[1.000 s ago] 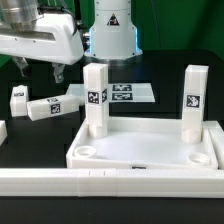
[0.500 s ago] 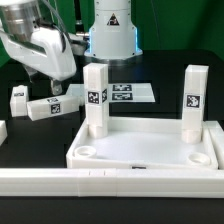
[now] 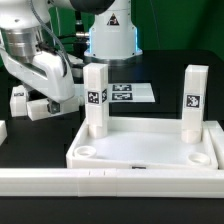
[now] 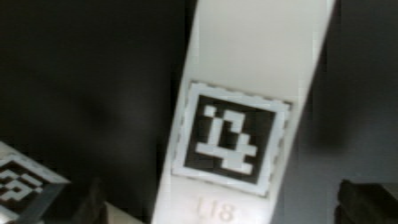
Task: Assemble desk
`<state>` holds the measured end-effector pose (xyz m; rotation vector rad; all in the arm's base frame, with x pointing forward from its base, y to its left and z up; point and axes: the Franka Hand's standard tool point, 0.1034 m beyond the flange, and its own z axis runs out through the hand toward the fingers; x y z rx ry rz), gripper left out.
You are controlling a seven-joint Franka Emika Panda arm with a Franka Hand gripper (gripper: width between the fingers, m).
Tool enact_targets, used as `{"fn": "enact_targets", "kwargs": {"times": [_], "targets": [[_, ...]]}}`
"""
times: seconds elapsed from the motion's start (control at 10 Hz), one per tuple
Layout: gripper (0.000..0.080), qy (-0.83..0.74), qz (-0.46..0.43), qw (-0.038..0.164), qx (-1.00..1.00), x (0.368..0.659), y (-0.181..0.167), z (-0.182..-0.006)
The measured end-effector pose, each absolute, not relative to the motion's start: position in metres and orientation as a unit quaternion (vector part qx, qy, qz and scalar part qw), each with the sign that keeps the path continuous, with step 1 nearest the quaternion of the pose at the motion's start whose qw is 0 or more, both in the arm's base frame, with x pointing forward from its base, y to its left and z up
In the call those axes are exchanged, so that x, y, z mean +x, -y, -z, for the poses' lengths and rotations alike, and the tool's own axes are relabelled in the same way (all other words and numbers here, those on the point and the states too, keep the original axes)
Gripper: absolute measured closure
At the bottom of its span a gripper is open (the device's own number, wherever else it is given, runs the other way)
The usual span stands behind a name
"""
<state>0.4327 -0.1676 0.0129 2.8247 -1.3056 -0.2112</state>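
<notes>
Presently the desk top [image 3: 150, 150] lies at about six o'clock in the exterior view, just behind the long white rail [image 3: 100, 182]. Two upright legs stand in its far corner sockets, one at eleven o'clock of the tray [image 3: 96, 98] and one at one o'clock [image 3: 195, 97]. At nine o'clock of the scene a loose leg [image 3: 31, 108] lies flat on the dark table, and the gripper [image 3: 52, 100] hangs low right over it. The wrist view shows this leg [image 4: 249, 70] with its square tag [image 4: 231, 135] running down the middle, dark gaps on both sides. The fingers stand wide apart and clamp nothing. The marker board [image 3: 128, 92] lies at twelve o'clock, beyond the tray.
</notes>
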Motion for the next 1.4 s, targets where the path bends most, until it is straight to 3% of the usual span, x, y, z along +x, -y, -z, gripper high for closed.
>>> {"fn": "enact_targets", "kwargs": {"times": [0.1,0.3,0.4,1.4], "targets": [[0.0151,0.418,0.071,0.011,0.906,0.432,0.167,-0.012],[0.0421,0.418,0.074,0.009,0.905,0.432,0.166,-0.014],[0.0509,0.418,0.073,0.008,0.906,0.433,0.165,-0.015],[0.0509,0.430,0.076,0.006,0.899,0.444,0.145,-0.020]]}}
